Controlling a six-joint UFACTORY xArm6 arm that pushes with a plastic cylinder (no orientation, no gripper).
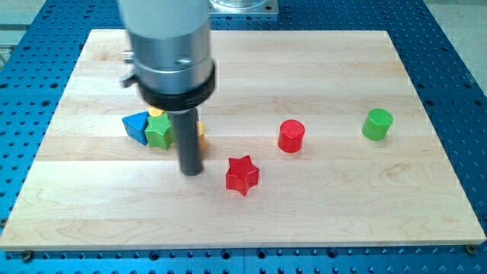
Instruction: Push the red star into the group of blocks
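Camera view: on the tabletop [91,213], the group, a blue triangle [135,125], green star [159,131] and yellow block [199,129], then my tip [191,172], jawless, then the red star [243,175], probably light, stiff; push its right side.

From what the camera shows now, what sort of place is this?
Probably a robotics lab bench: a wooden board lies on a blue perforated table, and my tip stands between the red star and a cluster with a green block.
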